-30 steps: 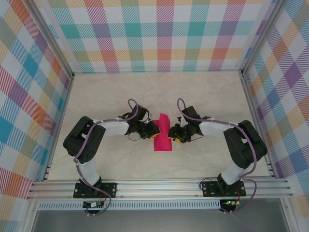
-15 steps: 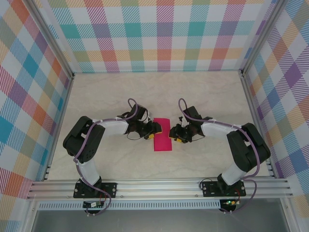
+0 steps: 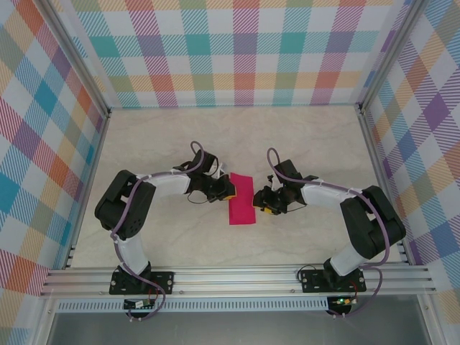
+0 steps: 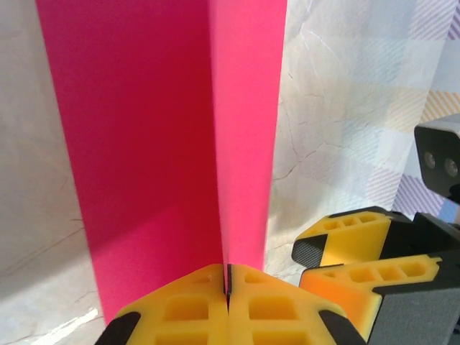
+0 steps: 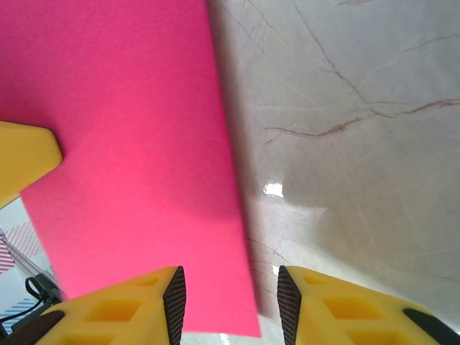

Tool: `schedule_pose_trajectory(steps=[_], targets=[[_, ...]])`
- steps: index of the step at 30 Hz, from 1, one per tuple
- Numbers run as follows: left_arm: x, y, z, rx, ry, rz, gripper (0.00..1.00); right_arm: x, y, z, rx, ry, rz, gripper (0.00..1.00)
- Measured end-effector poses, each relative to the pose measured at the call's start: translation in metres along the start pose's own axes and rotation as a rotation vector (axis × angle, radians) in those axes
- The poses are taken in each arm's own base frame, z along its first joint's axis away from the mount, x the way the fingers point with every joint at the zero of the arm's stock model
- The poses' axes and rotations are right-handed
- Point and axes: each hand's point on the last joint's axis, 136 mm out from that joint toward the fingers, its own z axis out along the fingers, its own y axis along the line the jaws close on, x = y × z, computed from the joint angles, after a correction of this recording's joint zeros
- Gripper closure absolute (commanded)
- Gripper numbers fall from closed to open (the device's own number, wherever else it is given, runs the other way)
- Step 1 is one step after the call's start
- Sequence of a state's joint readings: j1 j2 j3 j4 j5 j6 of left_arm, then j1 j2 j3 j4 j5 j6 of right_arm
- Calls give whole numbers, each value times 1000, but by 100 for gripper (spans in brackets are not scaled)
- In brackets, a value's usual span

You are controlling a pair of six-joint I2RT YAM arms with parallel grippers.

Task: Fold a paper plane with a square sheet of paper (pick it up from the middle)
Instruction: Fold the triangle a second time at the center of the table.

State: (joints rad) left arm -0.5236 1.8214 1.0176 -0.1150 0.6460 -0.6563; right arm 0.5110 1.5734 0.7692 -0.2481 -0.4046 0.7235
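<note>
The square sheet of paper (image 3: pixel 241 200) is magenta-pink and lies folded lengthwise into a narrow rectangle on the marble table, between the two arms. A paper plane is out of view. My left gripper (image 3: pixel 229 191) is at the sheet's left edge. In the left wrist view its yellow fingers (image 4: pixel 187 305) are shut on the end of the raised fold of the paper (image 4: pixel 151 144). My right gripper (image 3: pixel 264 204) is at the sheet's right edge. It stands open (image 5: pixel 231 302), and the near corner of the paper (image 5: pixel 129 144) lies flat between its fingers.
The pale marble tabletop (image 3: pixel 302 144) is walled by plaid panels (image 3: pixel 237 50) on three sides, with aluminium rails along the near edge (image 3: pixel 237 277). The right gripper's yellow fingers (image 4: pixel 359 251) sit close beside the left gripper.
The paper's far end, curled up a second ago, now lies flat and slightly skewed. The left gripper opened briefly, shifted a little farther away, and shut on the fold. The right gripper barely moved.
</note>
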Motion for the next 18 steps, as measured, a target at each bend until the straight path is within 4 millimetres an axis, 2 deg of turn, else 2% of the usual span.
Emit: schedule_pose_trajectory(steps=[3, 7, 10, 14, 18], targets=[[-6, -6, -10, -25, 16, 42, 100, 1, 1, -1, -5, 1, 3, 59], [-13, -25, -24, -27, 41, 131, 100, -1, 9, -9, -26, -22, -1, 59], [-11, -38, -32, -16, 71, 183, 100, -3, 17, -20, -43, -57, -15, 59], [-9, -45, -46, -61, 99, 231, 100, -5, 24, -39, -45, -118, -33, 57], [-13, -59, -69, -116, 85, 299, 100, -5, 25, -55, -30, -167, -40, 55]])
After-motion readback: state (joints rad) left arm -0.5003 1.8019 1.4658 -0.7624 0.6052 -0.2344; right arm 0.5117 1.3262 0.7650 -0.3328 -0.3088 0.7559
